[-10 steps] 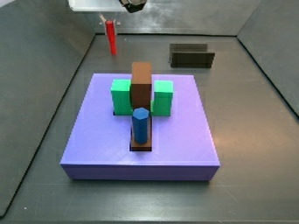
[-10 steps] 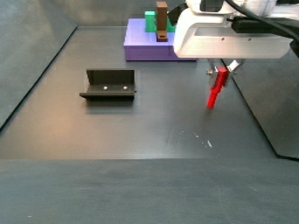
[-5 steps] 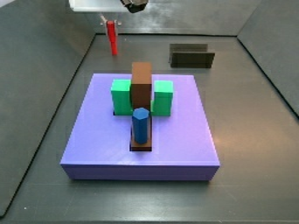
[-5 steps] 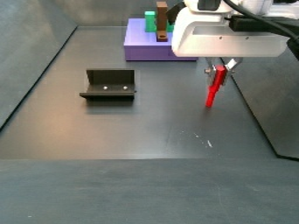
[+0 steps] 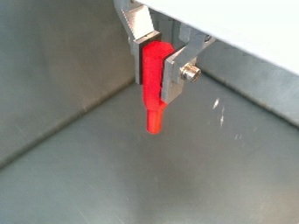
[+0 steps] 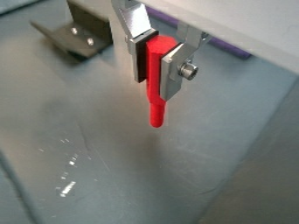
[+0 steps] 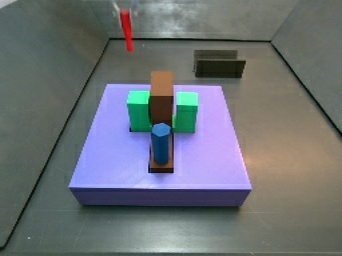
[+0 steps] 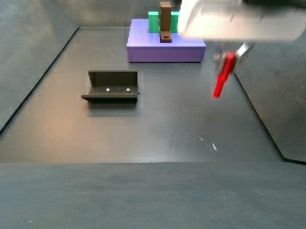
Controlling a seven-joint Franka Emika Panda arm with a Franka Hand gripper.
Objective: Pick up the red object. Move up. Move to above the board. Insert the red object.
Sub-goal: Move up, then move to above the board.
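Starting with the biggest thing, you have the board (image 7: 160, 140), a flat lavender slab lying on the grey floor; in a side view it also shows at the far end (image 8: 165, 45). On it stand two green blocks (image 7: 139, 110), an upright brown block (image 7: 162, 95) and a blue cylinder (image 7: 160, 143) in front of that.

Next, look at the fixture (image 8: 111, 86), a dark bracket standing on the floor well apart from the board; you see it again beyond the board (image 7: 219, 64) and at the edge of a wrist view (image 6: 73, 33).

Then comes the claw (image 6: 156, 57), raised clear of the floor and off to the side of the board. Its silver fingers (image 5: 177, 68) are clamped on the red object (image 5: 155, 83), which hangs upright below them with its lower end free in the air. You can see the same peg in both side views (image 8: 221, 79), (image 7: 127, 28), high above the floor and not over the board.
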